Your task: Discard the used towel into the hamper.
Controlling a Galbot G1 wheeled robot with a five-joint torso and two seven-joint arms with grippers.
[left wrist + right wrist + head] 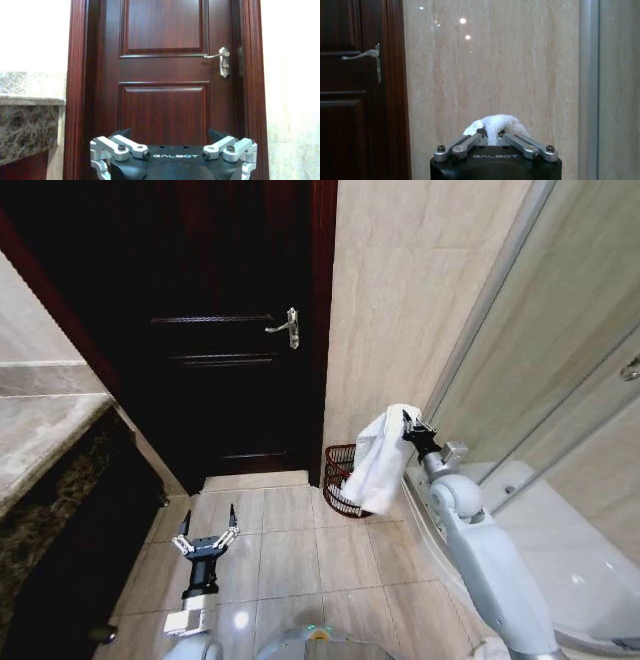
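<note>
Towel [380,460]: one, white, hanging from the right pincer [409,423], draped down in front of the hamper [340,480] and covering its right part in the head view. Towel's top edge is bunched at the pincer tip; the rest falls loose, lower end level with the hamper's body. Cannot tell whether the cloth touches the hamper rim.

Hamper: one, small dark reddish-brown wire basket, on the floor [300,550] at the far right, against the beige tiled wall [400,300], just right of the door [220,330]. Between door frame and glass shower screen [560,380].

Right pincer: clenched on the towel, fingers nearly together with a wad of white cloth [495,125] pinched between them in the right wrist view. It is raised, above and slightly right of the hamper, arm reaching up from the near right.

Left pincer [207,537]: spread wide, holding nothing, touching nothing, low at the near left over the floor tiles, well apart from hamper and towel. In the left wrist view its body [172,157] faces the door, fingers splayed to both sides.

Door: one, dark red-brown wood, closed, one silver lever handle [285,327]. Surface [45,430]: one, marble-topped counter at the left edge, well apart from both pincers.
</note>
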